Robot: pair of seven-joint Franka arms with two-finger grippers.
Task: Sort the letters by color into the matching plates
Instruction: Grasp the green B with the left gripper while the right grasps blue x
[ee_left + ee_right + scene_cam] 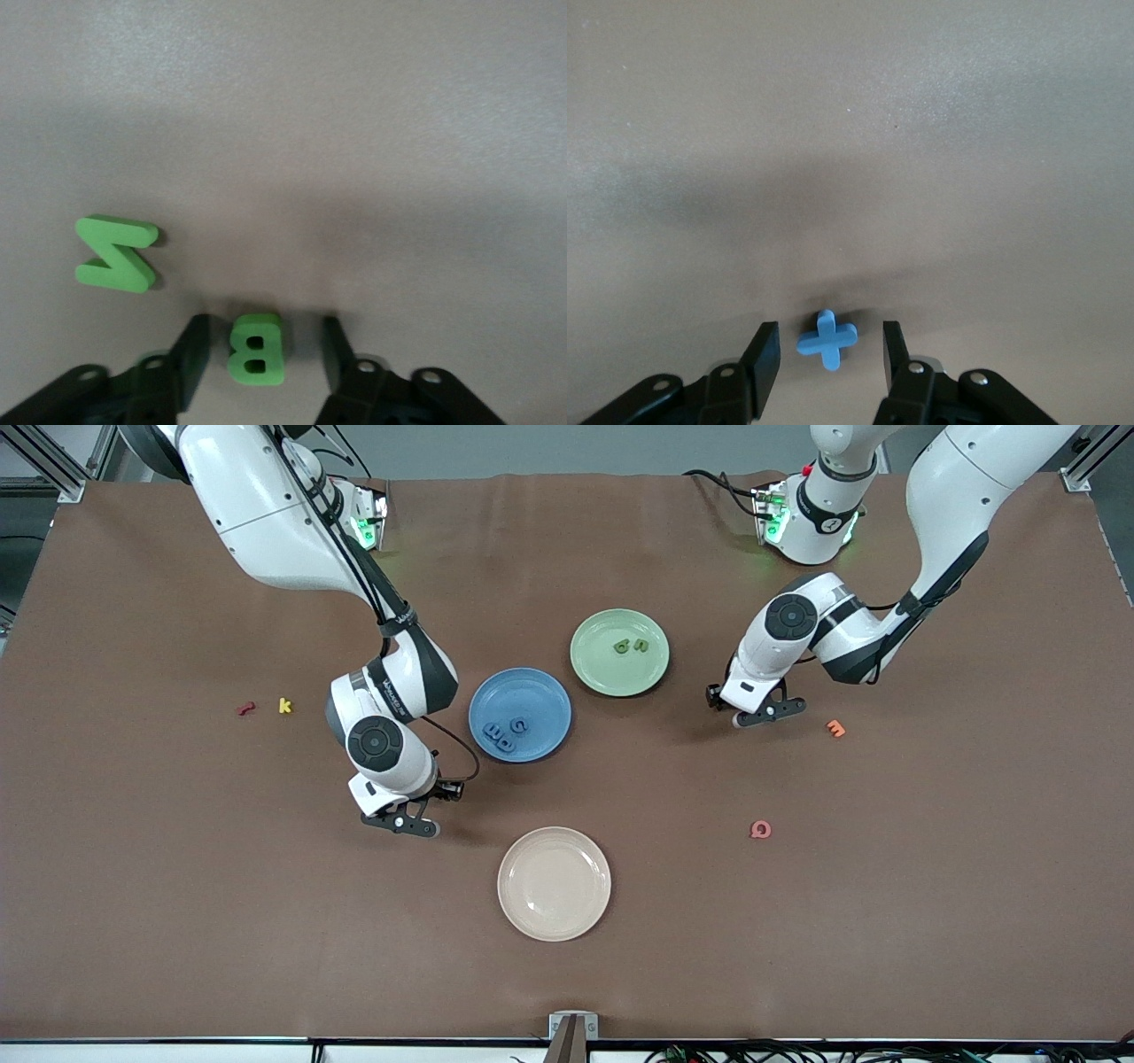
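Both hands sit low and spread, gripping nothing: left hand [259, 347] straddles green B [257, 348] for the pale green plate [594, 669]; right hand [824, 350] brackets blue cross piece [827, 339], bound for the blue plate [545, 695].

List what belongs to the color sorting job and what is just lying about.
Job:
blue plate with three blue letters
green plate with two green letters
green B
green N
blue X

Lying about:
beige plate
yellow k
red letter
orange letter
pink letter
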